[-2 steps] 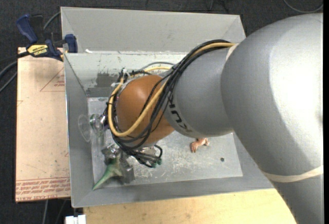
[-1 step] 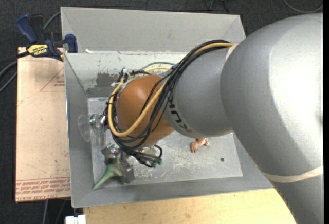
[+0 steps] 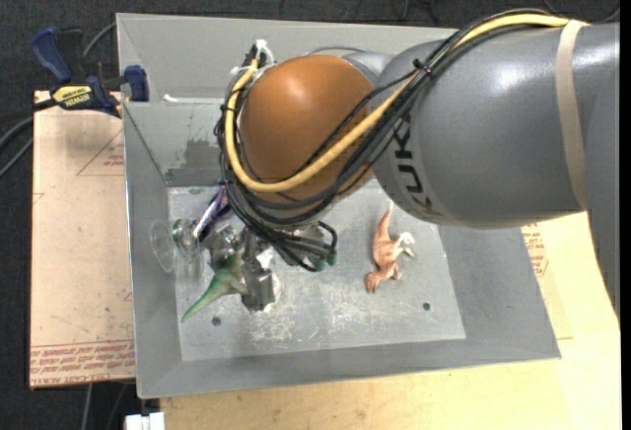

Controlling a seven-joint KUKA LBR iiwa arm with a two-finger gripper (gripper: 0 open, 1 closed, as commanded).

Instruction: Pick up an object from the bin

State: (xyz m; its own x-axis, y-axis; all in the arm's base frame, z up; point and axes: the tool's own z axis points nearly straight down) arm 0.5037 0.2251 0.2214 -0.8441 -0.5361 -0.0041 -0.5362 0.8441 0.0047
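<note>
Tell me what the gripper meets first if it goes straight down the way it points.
Most likely the green toy dinosaur lying right by the gripper, or else the bin floor just beside it. Depth is unclear from above.

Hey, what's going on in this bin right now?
A robot arm reaches into the grey bin. Its gripper is down near the floor in the bin's left part, right at a green toy dinosaur. A clear piece and a purple thing lie close by. An orange dinosaur lies apart, nearer the middle. Whether the green toy is gripped cannot be seen.
</note>
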